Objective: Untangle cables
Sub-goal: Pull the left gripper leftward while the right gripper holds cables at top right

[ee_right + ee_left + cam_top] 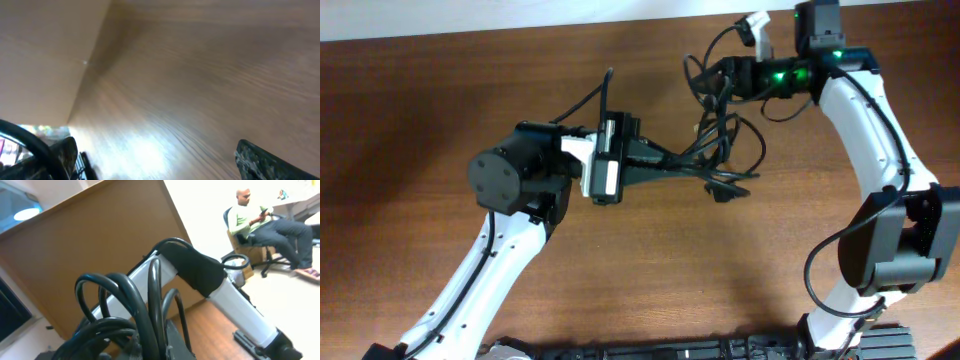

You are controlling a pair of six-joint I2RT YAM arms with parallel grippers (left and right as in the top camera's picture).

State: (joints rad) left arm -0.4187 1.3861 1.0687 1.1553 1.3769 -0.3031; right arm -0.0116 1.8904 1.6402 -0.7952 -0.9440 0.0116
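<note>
The cables (725, 135) are a bunch of thin black cords, tangled at the middle of the wooden table. My left gripper (695, 168) reaches in from the left and is shut on the lower part of the bunch. In the left wrist view the cables (135, 305) loop up from between the fingers of the left gripper (155, 345). My right gripper (715, 78) sits at the upper end of the tangle, pointing left, and stands open. The right wrist view shows only bare wood between the wide-apart fingers of the right gripper (160, 160). A black cord (25, 137) curves past its left finger.
The brown wooden table (440, 100) spreads to the left and below the tangle. The right arm's white link (235, 305) crosses the left wrist view behind the cords. A black rail (720, 350) lies along the near edge. A seated person (250, 220) is far off.
</note>
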